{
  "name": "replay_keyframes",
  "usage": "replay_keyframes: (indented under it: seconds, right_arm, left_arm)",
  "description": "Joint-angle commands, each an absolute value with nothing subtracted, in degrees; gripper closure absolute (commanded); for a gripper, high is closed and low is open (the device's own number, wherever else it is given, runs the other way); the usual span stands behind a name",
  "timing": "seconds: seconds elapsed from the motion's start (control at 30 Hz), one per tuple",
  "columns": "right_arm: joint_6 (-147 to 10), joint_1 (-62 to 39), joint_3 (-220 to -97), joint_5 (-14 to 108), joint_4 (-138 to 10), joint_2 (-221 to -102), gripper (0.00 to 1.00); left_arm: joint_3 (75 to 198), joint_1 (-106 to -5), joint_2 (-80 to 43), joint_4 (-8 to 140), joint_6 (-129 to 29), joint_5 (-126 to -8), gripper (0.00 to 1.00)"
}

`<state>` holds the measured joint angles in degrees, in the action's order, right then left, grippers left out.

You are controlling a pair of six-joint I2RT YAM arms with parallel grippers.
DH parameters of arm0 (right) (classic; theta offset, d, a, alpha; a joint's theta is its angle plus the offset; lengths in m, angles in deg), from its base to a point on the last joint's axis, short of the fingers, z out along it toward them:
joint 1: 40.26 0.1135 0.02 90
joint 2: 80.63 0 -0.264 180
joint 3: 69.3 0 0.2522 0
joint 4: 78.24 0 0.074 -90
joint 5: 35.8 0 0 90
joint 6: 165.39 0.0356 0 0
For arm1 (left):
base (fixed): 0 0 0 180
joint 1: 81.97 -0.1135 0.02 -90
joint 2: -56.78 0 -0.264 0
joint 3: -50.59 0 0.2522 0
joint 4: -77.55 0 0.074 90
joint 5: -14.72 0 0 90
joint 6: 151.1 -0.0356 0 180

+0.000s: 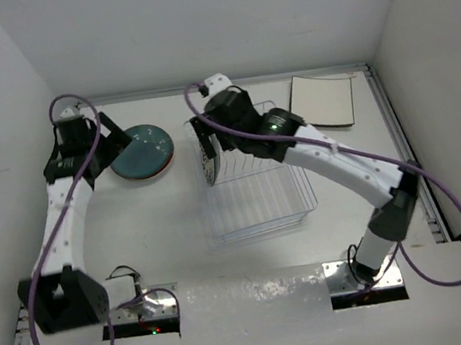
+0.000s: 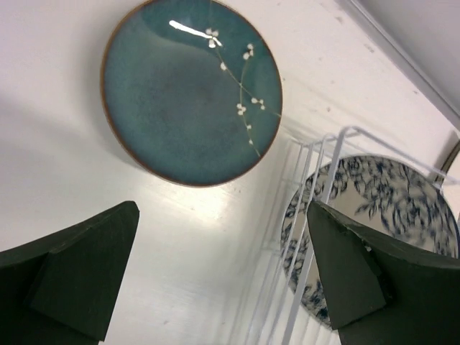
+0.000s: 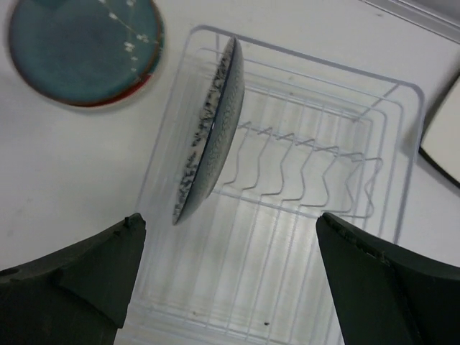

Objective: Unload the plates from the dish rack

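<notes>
The white wire dish rack (image 1: 259,194) stands mid-table. One round white plate with dark floral print (image 1: 209,162) stands on edge at its left end; it also shows in the right wrist view (image 3: 212,133) and the left wrist view (image 2: 374,208). A dark teal speckled plate (image 1: 142,148) lies flat on the table left of the rack, on top of a red-rimmed plate (image 3: 138,84). A square white plate lies at the back right. My left gripper (image 2: 223,273) is open and empty above the table by the teal plate's left edge. My right gripper (image 3: 230,280) is open and empty above the rack (image 3: 302,237), near the floral plate.
White walls close in the table at the back and both sides. A metal rail (image 1: 402,150) runs along the right edge. The rack's upright prongs (image 3: 302,169) right of the floral plate hold nothing.
</notes>
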<state>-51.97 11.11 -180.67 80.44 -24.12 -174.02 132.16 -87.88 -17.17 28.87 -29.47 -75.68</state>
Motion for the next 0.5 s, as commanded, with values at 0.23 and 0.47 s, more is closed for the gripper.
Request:
replay_keyframes:
  seconds: [0.23, 0.47]
  right_arm:
    - [-56.9, 14.8, -200.0, 104.6, -18.9, -196.3, 0.16]
    - [-60.4, 14.9, -201.5, 108.2, -23.8, -203.5, 0.55]
  left_arm:
    - [111.1, -87.3, 11.2, 32.8, -37.7, -85.3, 0.0]
    - [110.5, -87.3, 13.7, 34.1, -37.7, -84.4, 0.0]
